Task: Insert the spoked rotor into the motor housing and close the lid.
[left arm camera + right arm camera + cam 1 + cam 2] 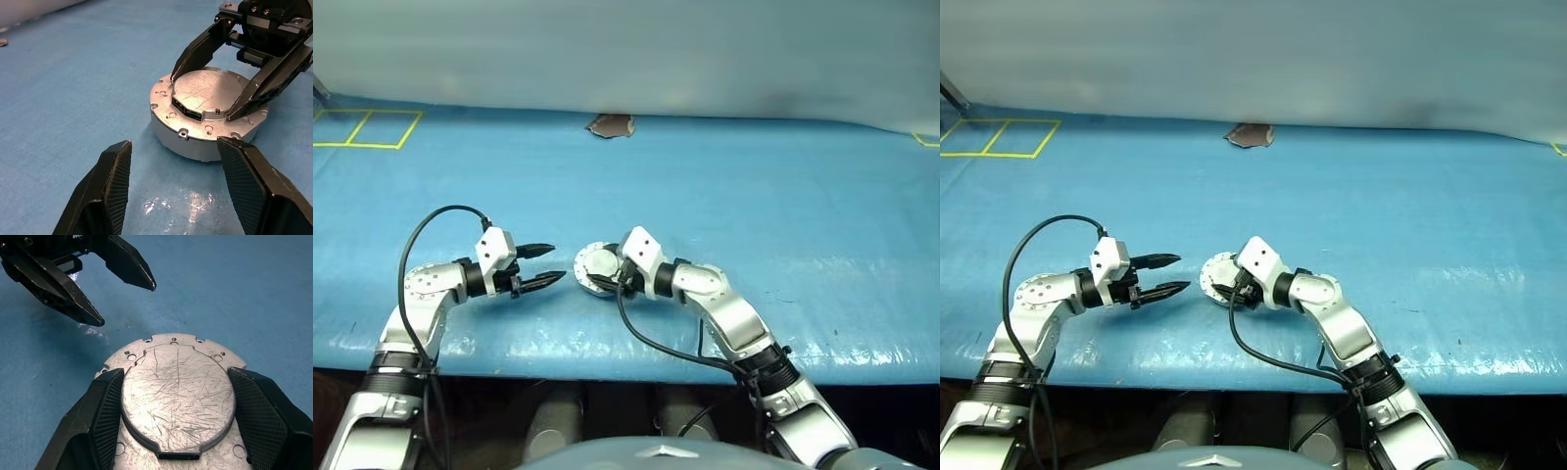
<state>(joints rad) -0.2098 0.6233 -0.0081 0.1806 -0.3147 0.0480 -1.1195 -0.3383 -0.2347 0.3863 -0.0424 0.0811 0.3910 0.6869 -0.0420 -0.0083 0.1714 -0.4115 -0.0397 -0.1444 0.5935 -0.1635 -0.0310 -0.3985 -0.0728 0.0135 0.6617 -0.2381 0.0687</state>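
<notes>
Step in hand: closing the lid. The motor housing [203,122] stands on the blue table [803,215] with its scratched silver lid [177,396] already lying flat on top, so the rotor is judged to be inside; it cannot be seen.
Place of the housing: near the front edge of the table, about the middle, between the two claws.
Right claw [210,93]: spread over the lid, one finger on each side of the raised round plate, its tips resting on or just above the flange; whether it presses on the plate or is letting go cannot be told.
Left claw [548,266]: released and empty, fingers apart, hanging just left of the housing and not touching it.
Next move, as a judgement: the lid needs seating, so a downward press or a small turn to line up its screw holes with the body, while the left claw could steady the side wall.
Risk: the housing may slide on the glossy cover.
Other things: a small brown scrap [611,125] lies at the far edge; yellow tape lines [362,127] at far left.
Writing: no brand, label or lettering can be read.
</notes>
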